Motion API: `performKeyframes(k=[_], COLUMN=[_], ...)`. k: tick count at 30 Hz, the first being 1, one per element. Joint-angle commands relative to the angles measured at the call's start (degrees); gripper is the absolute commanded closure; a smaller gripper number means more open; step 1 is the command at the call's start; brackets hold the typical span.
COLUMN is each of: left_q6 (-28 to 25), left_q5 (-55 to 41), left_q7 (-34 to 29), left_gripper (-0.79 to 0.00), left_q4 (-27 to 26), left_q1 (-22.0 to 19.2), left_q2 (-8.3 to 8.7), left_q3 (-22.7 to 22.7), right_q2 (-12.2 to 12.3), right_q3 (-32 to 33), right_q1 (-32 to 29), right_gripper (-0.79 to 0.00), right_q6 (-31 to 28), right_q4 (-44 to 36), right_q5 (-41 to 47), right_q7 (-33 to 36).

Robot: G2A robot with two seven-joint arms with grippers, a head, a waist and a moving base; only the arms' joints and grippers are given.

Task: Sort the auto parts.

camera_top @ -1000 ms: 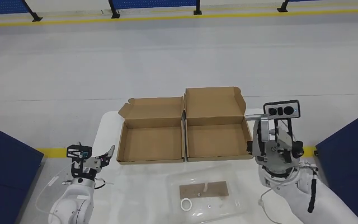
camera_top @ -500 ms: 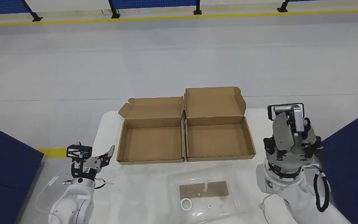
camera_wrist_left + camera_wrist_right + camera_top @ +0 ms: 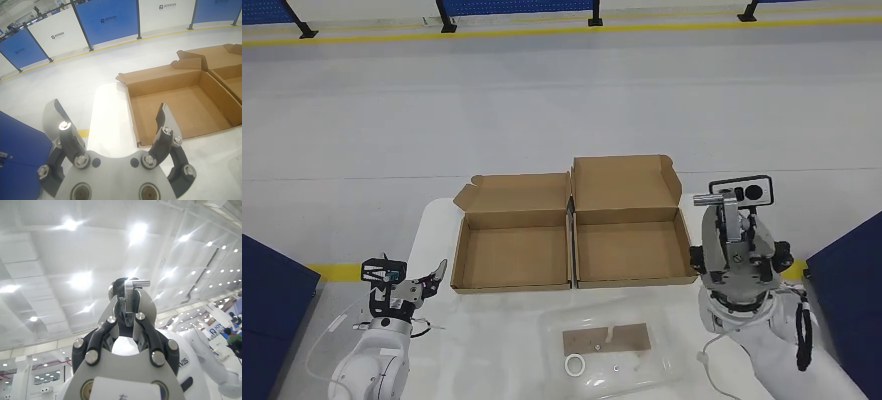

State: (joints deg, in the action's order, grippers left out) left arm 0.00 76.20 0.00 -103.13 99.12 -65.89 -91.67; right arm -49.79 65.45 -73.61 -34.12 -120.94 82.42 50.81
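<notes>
My right gripper is raised off the table and points upward, shut on a small silver metal part with a short round pin sticking out sideways. From above, that gripper is at the table's right side, beside the right cardboard box. My left gripper stands open with nothing between its fingers, low over the table's left edge near the left cardboard box. From above, this open gripper is at the lower left. Both boxes, the left one included, hold nothing.
A clear plastic tray lies at the front middle of the white table, holding a white ring and a brown cardboard piece. Blue partition panels stand on the floor at both sides and beyond the boxes.
The right arm has swivelled its wrist back and forth with the metal part held in the gripper. The left arm has stayed still.
</notes>
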Motion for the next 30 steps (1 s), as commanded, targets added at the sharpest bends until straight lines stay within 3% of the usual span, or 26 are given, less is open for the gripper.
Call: performKeyframes(k=[1,13,30], left_q6=[0.0,0.0,0.0], left_q5=[0.0,0.0,0.0], left_q7=[0.0,0.0,0.0], left_gripper=[-0.785,-0.785,-0.785], left_q4=[0.0,0.0,0.0], left_q1=[0.0,0.0,0.0], left_q2=[0.0,0.0,0.0], left_q3=[0.0,0.0,0.0], right_q2=[-0.1,-1.2,-4.0], right_q3=[0.6,3.6,5.7], right_q1=[0.0,-1.0,-3.8], right_gripper=[0.0,0.0,0.0], right_q6=[0.9,5.1,3.6], right_q4=[0.0,-1.4,-2.7], right_q5=[-2.8,-10.6,0.6], right_q7=[-0.4,-2.1,0.8])
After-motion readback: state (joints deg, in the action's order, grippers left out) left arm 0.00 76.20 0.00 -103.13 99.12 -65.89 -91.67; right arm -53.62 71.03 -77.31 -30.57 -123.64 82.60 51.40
